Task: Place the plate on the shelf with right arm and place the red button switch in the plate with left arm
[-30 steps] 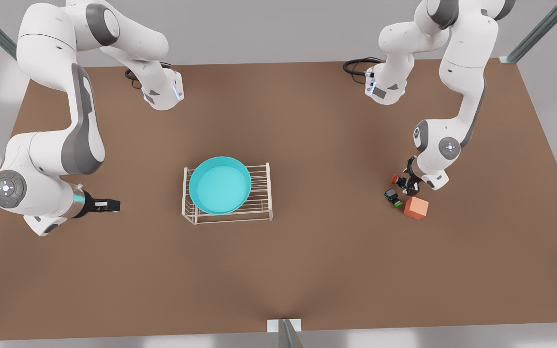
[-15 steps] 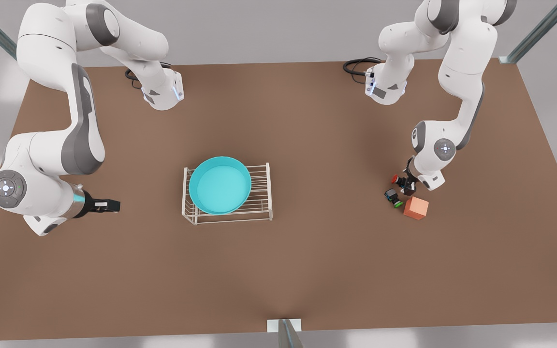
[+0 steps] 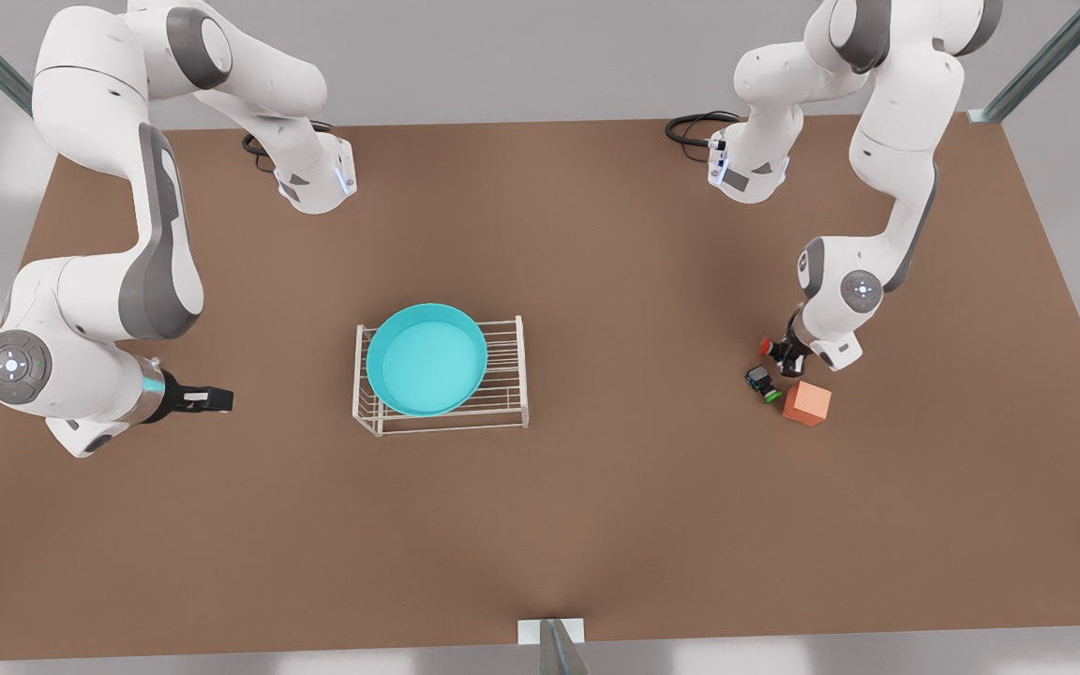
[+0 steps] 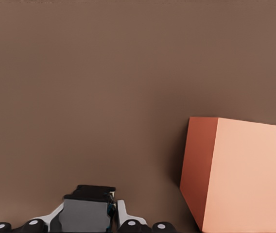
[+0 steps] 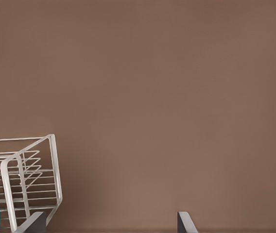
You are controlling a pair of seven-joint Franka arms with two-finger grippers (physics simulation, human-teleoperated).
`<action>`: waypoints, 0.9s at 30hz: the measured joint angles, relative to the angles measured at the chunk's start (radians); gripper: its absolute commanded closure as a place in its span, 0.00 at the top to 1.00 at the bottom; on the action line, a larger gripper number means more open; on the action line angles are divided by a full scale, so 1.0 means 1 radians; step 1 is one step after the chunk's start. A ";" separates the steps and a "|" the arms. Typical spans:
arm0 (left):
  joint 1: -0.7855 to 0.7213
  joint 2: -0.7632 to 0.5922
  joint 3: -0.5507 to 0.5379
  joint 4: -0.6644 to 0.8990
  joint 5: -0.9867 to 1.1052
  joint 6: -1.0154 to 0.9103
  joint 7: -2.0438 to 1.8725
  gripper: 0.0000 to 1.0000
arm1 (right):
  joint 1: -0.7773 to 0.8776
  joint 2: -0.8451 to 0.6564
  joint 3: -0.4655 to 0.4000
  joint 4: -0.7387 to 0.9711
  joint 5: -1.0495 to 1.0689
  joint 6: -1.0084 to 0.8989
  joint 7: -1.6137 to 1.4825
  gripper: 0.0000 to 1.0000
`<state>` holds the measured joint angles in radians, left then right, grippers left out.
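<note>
The arm at the front view's right has pulled in a little since a second ago, and its pincer has come down closer around the red switch; the plate, the rack and the other arm have not moved.

At the front view's left, the right pincer point(image 3: 221, 398) waits high over the desk point(image 3: 596, 525), well apart from the rack; its two fingers point(image 5: 185, 224) stand wide apart with nothing between them, so it is released; the right wrist view sees one end of the rack past those fingers.

In the middle stands the white wire shelf point(image 3: 502, 375); the turquoise plate point(image 3: 427, 361) sits on its top tier, toward the end at the front view's left, and its rim hangs a little past the back edge.

At the front view's right, the left pincer point(image 3: 791, 356) is right at the red button switch point(image 3: 769, 347); the red cap pokes out toward the front view's left; the left wrist view shows a dark grey block point(image 4: 88, 209) between the finger parts, but I cannot tell if the pincer is clenched on it; just beside it lies the switch with the green cap point(image 3: 763, 382), and next to that the orange cube point(image 3: 806, 403), all on the desk.
</note>
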<state>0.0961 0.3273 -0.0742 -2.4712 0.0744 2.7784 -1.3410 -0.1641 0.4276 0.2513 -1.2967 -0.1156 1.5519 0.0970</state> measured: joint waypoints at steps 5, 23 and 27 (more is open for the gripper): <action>0.001 -0.049 0.008 0.022 0.006 -0.028 0.005 0.39 | 0.000 0.000 0.000 0.000 0.000 0.000 0.001 1.00; -0.401 0.162 -0.415 1.029 0.037 -0.660 -0.199 0.40 | 0.000 0.000 0.000 0.000 0.000 0.001 0.002 1.00; -0.485 0.332 -0.412 1.226 0.088 -0.551 -0.304 0.40 | 0.000 0.000 0.000 0.000 0.000 0.001 0.002 1.00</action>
<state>-0.3884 0.6589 -0.4866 -1.2449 0.1621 2.2277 -1.6451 -0.1641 0.4278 0.2513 -1.2967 -0.1158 1.5527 0.0993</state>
